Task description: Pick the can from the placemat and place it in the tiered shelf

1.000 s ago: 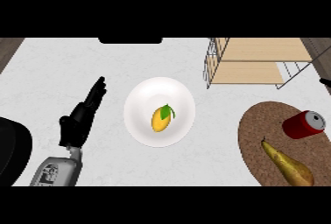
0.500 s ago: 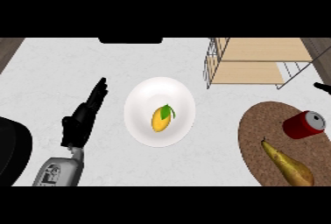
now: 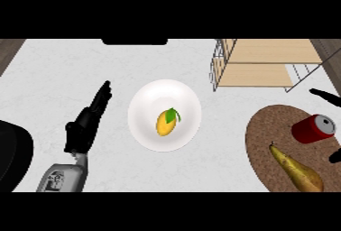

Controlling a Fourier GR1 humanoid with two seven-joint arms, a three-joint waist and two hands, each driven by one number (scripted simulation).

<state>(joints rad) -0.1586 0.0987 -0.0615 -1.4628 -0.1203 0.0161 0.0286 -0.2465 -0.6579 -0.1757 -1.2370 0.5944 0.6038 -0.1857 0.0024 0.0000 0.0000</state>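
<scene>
A red can [image 3: 313, 128] stands upright on the round brown placemat [image 3: 263, 135] at the right. Only parts of my right hand show at the right edge: a black finger [image 3: 325, 95] just beyond the can and the thumb [image 3: 335, 156] on its near side. They stand apart from the can, spread on either side of it. The wooden tiered shelf [image 3: 266, 63] with wire sides stands at the back right. My left hand [image 3: 83, 126] rests open on the left, fingers pointing up.
A white plate [image 3: 143, 108] with a mango [image 3: 166, 123] sits in the middle of the counter. A pear [image 3: 296, 168] lies on the placemat just in front of the can. A dark round object [image 3: 13, 155] shows at the left edge.
My right hand's finger has crept in from the right edge toward the can, and its thumb now shows below the can. The left hand and the can have not moved.
</scene>
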